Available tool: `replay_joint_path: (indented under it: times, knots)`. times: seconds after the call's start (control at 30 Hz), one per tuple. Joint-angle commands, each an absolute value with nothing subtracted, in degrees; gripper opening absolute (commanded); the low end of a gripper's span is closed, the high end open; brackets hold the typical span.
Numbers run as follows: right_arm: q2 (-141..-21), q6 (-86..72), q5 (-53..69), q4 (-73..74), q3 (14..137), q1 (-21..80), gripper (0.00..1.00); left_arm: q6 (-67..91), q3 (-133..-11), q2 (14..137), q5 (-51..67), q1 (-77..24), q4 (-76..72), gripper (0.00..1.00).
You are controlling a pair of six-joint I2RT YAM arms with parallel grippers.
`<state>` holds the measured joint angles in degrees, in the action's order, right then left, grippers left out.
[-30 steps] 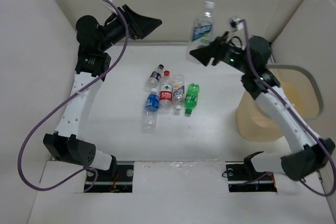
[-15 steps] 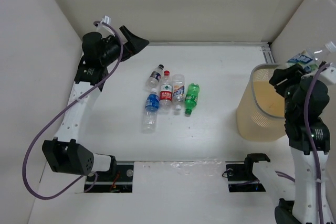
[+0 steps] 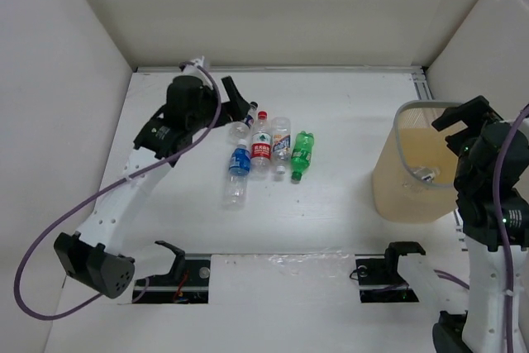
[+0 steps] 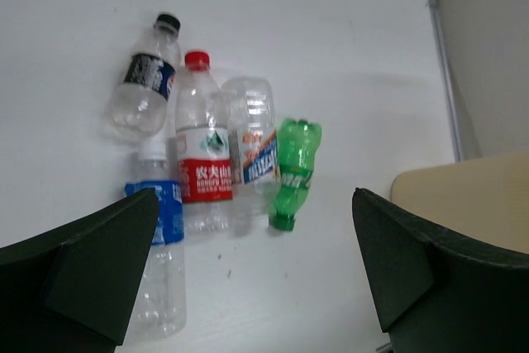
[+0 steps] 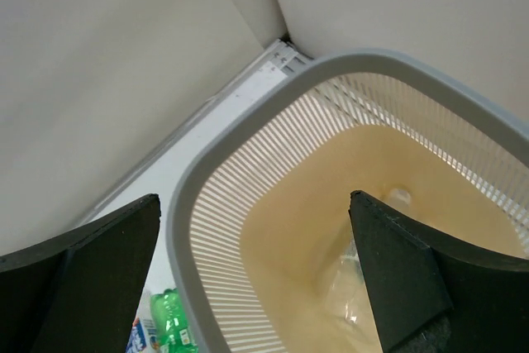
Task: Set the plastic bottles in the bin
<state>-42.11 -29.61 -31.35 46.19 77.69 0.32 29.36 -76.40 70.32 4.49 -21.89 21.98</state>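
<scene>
Left end effector (image 4: 254, 196): jaws wide apart and holding nothing. It hangs over the far-left side of the bottle cluster.
Right end effector (image 5: 254, 200): jaws wide apart and empty, poised above the mouth of the bin (image 3: 398, 134).
Bin: it stands at the right of the counter (image 3: 347, 113), well apart from the cluster. One clear bottle (image 3: 424, 175) lies on its floor.
Bottles left out: five lie flat mid-counter. They are the black-capped bottle (image 3: 242, 119), red-capped bottle (image 3: 261, 141), pale-labelled bottle (image 3: 281, 140), green bottle (image 3: 301, 153) and blue-labelled bottle (image 3: 237, 173).
Handling: I judge them empty, so light and thin-walled. They would dent under a hard squeeze, their skin is slick, and being round they will likely roll if I nudge one.
Where to grip: I would close across the barrel at the label, with the jaws square to the long axis. The neck is narrow, and a bottle held there could swing.
In the way: the red-capped and pale-labelled bottles lie side by side and seem to touch, with the green one just beside them. I see no room to slip a finger between them.
First picks: I would take the black-capped bottle, which is tilted off the row and nearest the left end effector. The green bottle, open on its right side, is the other choice.
Surroundings: the back wall (image 3: 281, 14) and side walls close in the counter, but they are well apart from the cluster. The bin's tall rim is what a carried bottle has to clear.
</scene>
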Motion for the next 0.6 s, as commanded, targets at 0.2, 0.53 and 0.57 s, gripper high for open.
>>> replay_joint_path:
  times: [0.2,0.53,0.57]
  knots:
    - [-44.9,-18.8,-0.9,36.7,78.0,-0.1,1.0,34.4,-60.2,65.8,-5.4,-31.9,28.3,1.0]
    - [-43.8,-17.7,10.7,27.5,70.1,5.4,1.0,37.3,-55.8,75.7,-8.5,-31.9,24.2,1.0]
    - [-43.8,-17.7,11.5,26.6,69.2,6.1,1.0,37.3,-55.8,78.1,-8.5,-31.9,23.4,1.0]
